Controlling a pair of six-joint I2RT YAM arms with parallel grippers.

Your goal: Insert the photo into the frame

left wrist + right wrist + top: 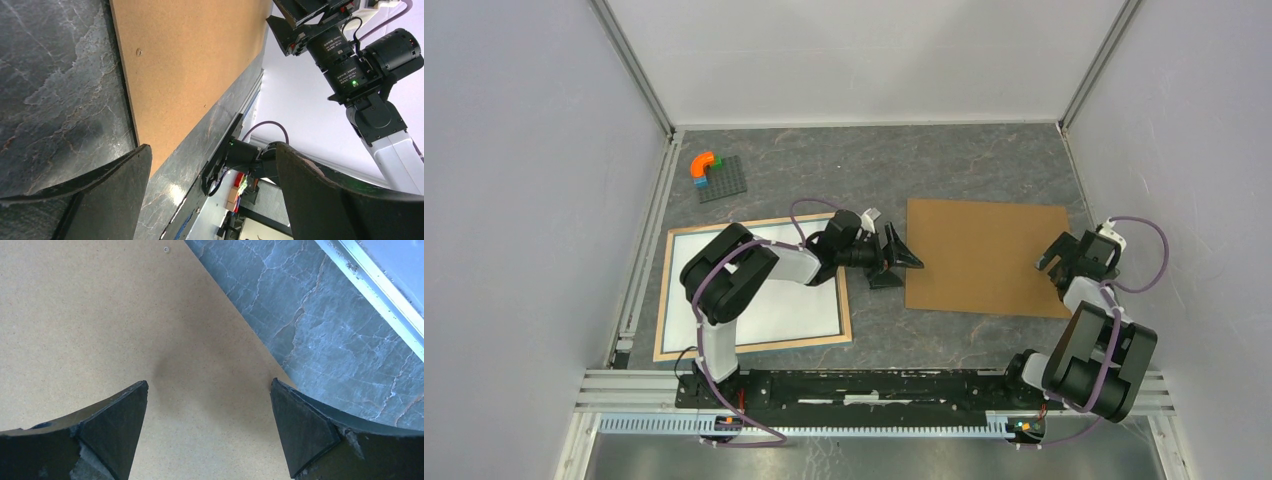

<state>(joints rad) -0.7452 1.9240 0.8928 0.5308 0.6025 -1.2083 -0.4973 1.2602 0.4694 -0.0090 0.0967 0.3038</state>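
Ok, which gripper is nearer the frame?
Left. The left gripper is just right of the frame; the right gripper is farther off, over the brown board.

- Dark grey marbled bench (824, 170) lies under the left fingers (906, 256).
- Plain pale walls (864, 50) stand beyond and beside them.
- An aluminium rail (646, 245) edges the bench, left of the left fingers.

The left arm stretches rightward, and the left tool (900, 268) is wide open. The right arm is folded, the right tool (1054, 266) open too.
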